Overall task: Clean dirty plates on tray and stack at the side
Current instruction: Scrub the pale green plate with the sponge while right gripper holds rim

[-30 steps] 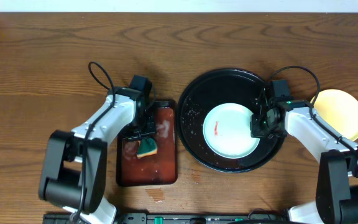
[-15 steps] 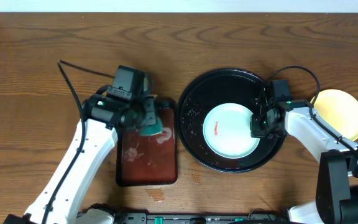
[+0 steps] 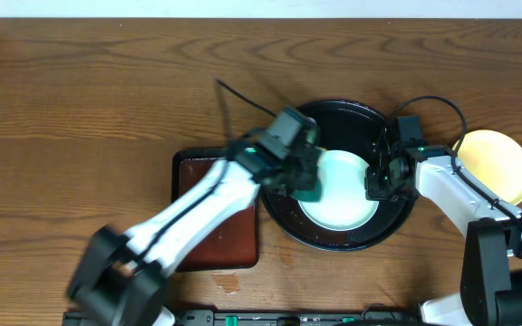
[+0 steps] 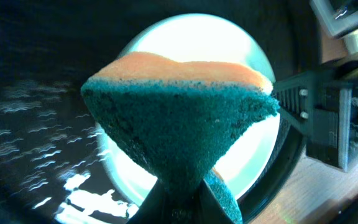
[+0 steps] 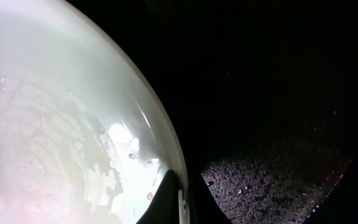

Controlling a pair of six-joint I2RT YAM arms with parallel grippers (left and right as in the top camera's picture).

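I'm pinching sponge (image 4: 179, 118) in left gripper (image 3: 304, 183), hovering it over mint plate (image 3: 347, 204) for scrubbing; plate sitting mid tray (image 3: 333, 242); right gripper (image 3: 376, 186) clamping plate rim at 3 o'clock, likely steadying it; yellow plate (image 3: 501, 163) lying beyond tray, 3 o'clock

Colours: sponge (image 4: 179, 118) teal with orange back; plate (image 3: 352, 201) mint-white with faint pink smears; tray (image 3: 352, 113) glossy black; right-edge plate (image 3: 501, 163) pale yellow; rectangular tray (image 3: 220, 244) red-brown; table (image 3: 62, 109) brown woodgrain.

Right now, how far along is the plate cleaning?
Still under way: the yellow plate sits beside the tray. In hand: the right gripper pinches the mint plate at its rim, on the tray; the left gripper holds a sponge over it. Left: wipe its pink smear, then stack it.
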